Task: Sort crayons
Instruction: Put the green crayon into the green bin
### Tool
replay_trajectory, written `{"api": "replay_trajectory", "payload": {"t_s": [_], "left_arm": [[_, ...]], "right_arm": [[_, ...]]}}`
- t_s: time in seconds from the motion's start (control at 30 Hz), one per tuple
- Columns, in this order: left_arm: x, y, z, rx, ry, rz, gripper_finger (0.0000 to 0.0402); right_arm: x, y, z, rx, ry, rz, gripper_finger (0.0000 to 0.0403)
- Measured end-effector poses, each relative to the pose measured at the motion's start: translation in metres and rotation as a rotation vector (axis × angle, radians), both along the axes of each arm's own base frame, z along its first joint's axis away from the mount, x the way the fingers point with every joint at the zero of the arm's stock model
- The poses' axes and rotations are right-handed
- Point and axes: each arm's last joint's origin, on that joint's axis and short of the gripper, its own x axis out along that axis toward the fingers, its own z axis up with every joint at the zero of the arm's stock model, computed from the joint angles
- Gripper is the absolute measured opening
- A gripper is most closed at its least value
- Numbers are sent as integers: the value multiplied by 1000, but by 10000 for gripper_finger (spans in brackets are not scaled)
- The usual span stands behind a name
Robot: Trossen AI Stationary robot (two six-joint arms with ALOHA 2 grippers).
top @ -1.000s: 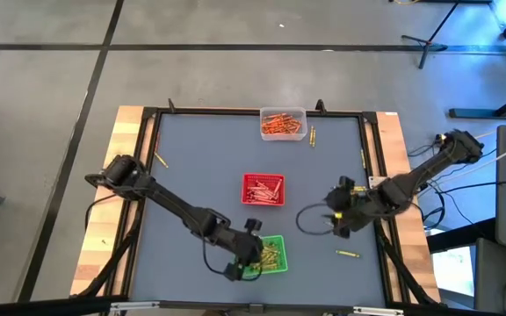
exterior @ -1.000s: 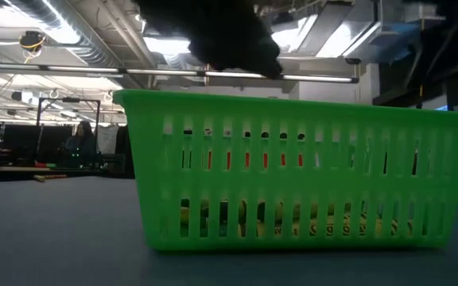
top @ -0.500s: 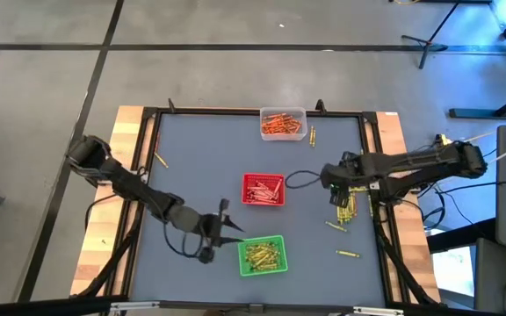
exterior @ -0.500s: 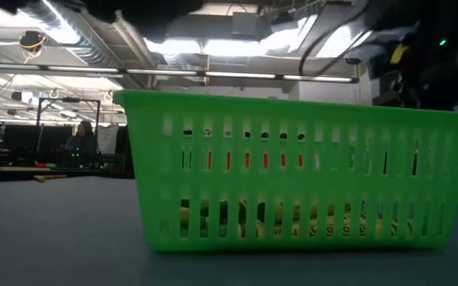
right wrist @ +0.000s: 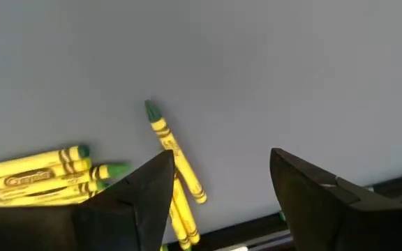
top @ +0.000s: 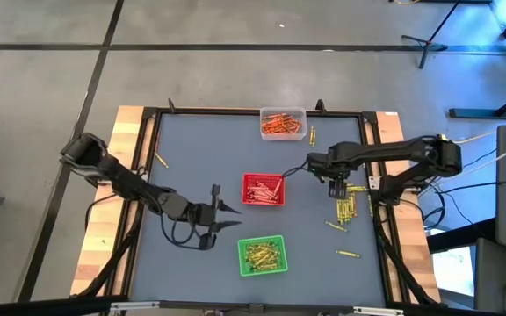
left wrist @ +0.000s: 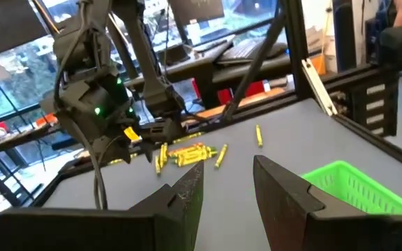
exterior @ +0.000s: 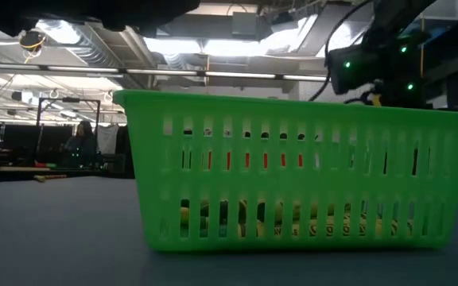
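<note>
My right gripper (right wrist: 218, 192) hangs partly open, empty, over yellow-green crayons (top: 347, 208) heaped near the table's (top: 191, 158) right edge; my left gripper (left wrist: 225, 188), narrowly parted and empty, hovers beside the green tray (top: 263, 254)

Yellow-green crayons (right wrist: 37, 174), green tray (top: 263, 254), red tray (top: 263, 190), blue-grey table (top: 200, 149)

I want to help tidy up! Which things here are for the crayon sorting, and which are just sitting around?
For the sorting:
- loose yellow-green crayons under the open right hand
- green tray
- red tray
- clear tray
- empty left hand

Just around:
- table and its black frame
- tripod legs on the floor
</note>
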Motion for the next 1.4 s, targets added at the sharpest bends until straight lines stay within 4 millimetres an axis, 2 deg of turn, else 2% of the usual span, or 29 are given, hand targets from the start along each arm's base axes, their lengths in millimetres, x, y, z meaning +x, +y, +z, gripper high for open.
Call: {"api": "replay_trajectory", "payload": {"t_s": [0.2,0.33,0.6,0.87,0.97,1.17,1.2,1.4], "left_arm": [[-17,-1,17,-8,35,-28,110],[-22,2,28,-16,8,-27,110],[-28,2,12,-116,106,-26,110],[-30,-2,12,-160,108,-38,110],[-30,-2,12,-150,106,-39,110],[-30,-2,12,-148,105,-38,110],[-30,-2,12,-147,106,-38,110],[-30,-2,12,-147,106,-38,110]], "right_arm": [[-5,2,-23,61,-19,5,193],[0,2,-20,76,-60,40,175],[-4,3,-23,104,-13,59,170],[4,1,-45,103,81,73,166],[5,1,-50,118,104,74,137],[5,1,-51,139,101,79,22],[5,1,-51,140,101,89,13],[19,-3,-38,94,76,103,32]]}}
